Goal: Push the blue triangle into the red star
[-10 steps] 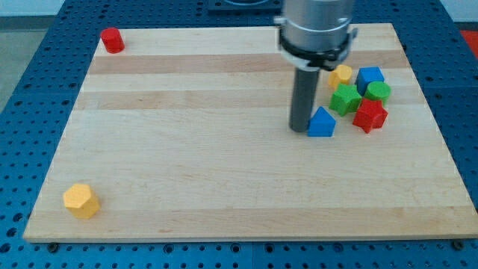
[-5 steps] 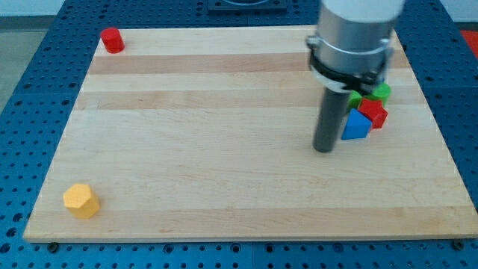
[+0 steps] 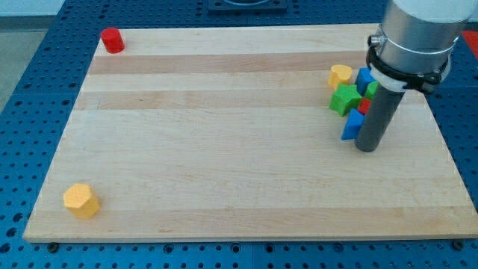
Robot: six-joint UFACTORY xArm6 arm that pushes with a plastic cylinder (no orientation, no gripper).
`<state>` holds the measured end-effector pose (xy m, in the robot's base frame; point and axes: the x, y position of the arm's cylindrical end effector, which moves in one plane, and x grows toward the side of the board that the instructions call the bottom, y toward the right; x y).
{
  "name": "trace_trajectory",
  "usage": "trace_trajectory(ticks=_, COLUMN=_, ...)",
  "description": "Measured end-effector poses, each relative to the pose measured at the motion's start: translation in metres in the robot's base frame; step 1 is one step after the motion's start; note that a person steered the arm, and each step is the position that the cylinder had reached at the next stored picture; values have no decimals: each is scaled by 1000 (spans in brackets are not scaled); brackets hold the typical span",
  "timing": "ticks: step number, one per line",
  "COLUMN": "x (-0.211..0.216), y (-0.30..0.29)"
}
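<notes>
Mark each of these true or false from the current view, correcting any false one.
1. My tip is at the view's right of the blue triangle. True.
2. The yellow hexagonal block sits near the wooden board's top right corner. False: it is near the bottom left corner.
3. The red cylinder is in the top left corner. True.
4. The green block lies alone at the board's centre. False: it is in the right-hand cluster, beside the yellow block.

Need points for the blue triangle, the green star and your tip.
blue triangle [image 3: 350, 127], camera view, on its visible left face.
green star [image 3: 344, 99], camera view, on its top centre.
my tip [image 3: 367, 148], camera view, on the rod's very end, right of the blue triangle.
</notes>
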<state>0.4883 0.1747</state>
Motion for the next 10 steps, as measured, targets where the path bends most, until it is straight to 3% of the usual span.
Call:
trace_trajectory(ticks=4, x=-8, y=-42)
trace_trajectory(ticks=10, x=-15, y=-42)
